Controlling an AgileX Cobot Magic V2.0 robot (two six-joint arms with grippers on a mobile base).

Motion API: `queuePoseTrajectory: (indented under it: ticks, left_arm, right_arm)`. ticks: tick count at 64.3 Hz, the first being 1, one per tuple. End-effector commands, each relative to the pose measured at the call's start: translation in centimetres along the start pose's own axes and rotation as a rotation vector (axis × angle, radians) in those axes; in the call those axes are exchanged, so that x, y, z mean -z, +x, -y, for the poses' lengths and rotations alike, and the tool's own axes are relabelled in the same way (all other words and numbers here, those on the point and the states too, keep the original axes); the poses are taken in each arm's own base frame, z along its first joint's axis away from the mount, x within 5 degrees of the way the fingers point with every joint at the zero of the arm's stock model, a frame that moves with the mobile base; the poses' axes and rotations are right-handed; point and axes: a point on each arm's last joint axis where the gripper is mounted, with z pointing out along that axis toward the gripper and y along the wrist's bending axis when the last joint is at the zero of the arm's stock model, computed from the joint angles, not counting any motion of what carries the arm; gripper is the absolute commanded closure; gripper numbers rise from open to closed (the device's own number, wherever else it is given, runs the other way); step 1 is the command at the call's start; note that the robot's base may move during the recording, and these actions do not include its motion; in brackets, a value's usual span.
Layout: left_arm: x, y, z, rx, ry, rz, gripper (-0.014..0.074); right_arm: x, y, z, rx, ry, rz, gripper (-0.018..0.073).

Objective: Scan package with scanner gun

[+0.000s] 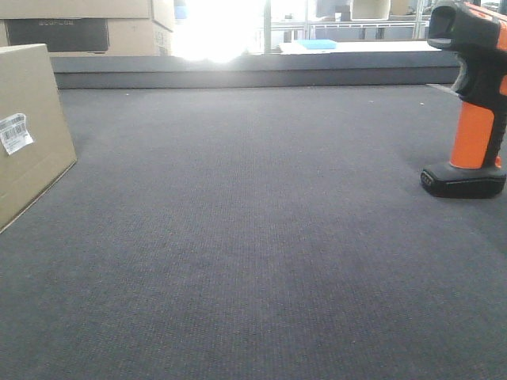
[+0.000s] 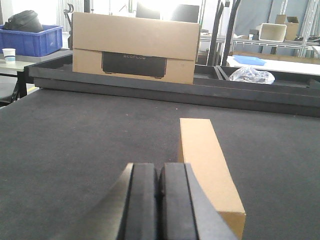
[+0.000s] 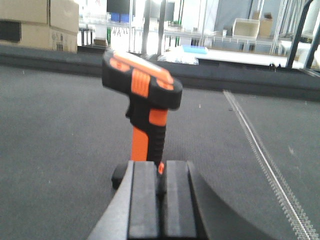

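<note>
Two stacked cardboard boxes (image 2: 135, 47) stand at the desk's (image 1: 253, 261) far edge; nearer, the package (image 2: 207, 165) lies at front-view left, long axis running away from the left gripper (image 2: 159, 200), jaws together. At right, the scanner gun (image 1: 473, 103) stands upright on its base, muzzle leftward, just beyond the right gripper (image 3: 160, 200), jaws together.

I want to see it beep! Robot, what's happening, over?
Left pincer shut, empty, beside package. Right pincer shut, behind scanner gun, which stands upright. Nothing in the way.
</note>
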Motion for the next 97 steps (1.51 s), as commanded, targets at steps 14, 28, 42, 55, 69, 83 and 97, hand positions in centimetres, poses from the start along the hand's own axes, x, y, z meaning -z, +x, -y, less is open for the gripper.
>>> queuePoseTrajectory:
  ticks: [14, 28, 42, 55, 69, 83, 97]
  left_arm:
    - [0.12, -0.15, 0.02, 0.009, 0.002, 0.02, 0.0707]
    - [0.12, -0.15, 0.02, 0.009, 0.002, 0.02, 0.0707]
    - [0.12, -0.15, 0.02, 0.009, 0.002, 0.02, 0.0707]
    - [0.12, -0.15, 0.02, 0.009, 0.002, 0.02, 0.0707]
    - [0.12, -0.15, 0.02, 0.009, 0.002, 0.02, 0.0707]
    - [0.12, -0.15, 0.02, 0.009, 0.002, 0.02, 0.0707]
    - [0.12, -0.15, 0.02, 0.009, 0.002, 0.02, 0.0707]
  right_arm:
    - [0.06, -0.39, 0.07, 0.004, 0.011, 0.053, 0.072]
    - [0.06, -0.37, 0.07, 0.004, 0.011, 0.051, 0.072]
    - [0.05, -0.3, 0.08, -0.008, 0.012, 0.044, 0.072]
    - [0.06, -0.35, 0.22, -0.055, 0.035, 0.05, 0.072]
    - [0.06, -0.38, 0.28, -0.067, 0.046, 0.054, 0.072]
    - [0.06, -0.38, 0.27, -0.067, 0.044, 0.054, 0.072]
    - [0.06, -0.38, 0.27, -0.067, 0.044, 0.054, 0.072]
